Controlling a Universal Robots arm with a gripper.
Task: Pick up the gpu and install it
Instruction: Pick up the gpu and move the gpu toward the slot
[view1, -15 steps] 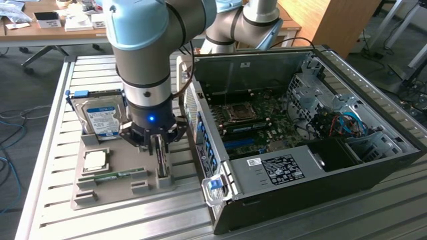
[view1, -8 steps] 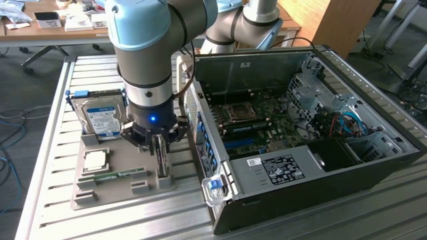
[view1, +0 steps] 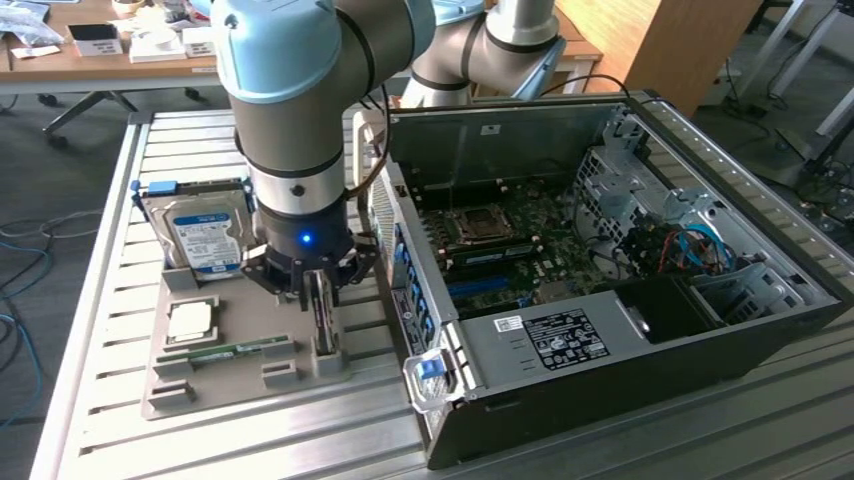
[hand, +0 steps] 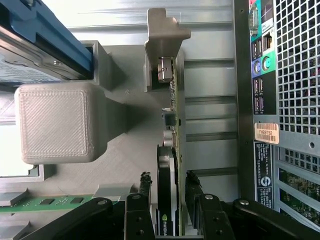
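Observation:
The gpu (hand: 170, 150) stands on edge in a slot of the grey holder tray (view1: 214, 395), seen edge-on in the wrist view as a thin green card with a black fan on one face and a silver bracket (hand: 162, 35) at its far end. In the exterior view the gpu (view1: 323, 335) rises just below the wrist. My gripper (view1: 315, 290) is lowered over it. The gripper (hand: 168, 176) straddles the card, open, one black finger (hand: 145, 182) off the fan side and the other close to the board side, with a small gap showing.
The open computer case (view1: 601, 280) lies at the exterior view's right, its rear panel (hand: 280, 100) close beside the card. On the tray are a silver hard drive (view1: 200, 235), a CPU (view1: 191, 320) and a memory stick (view1: 227, 352). A grey tray post (hand: 55, 122) stands near the card.

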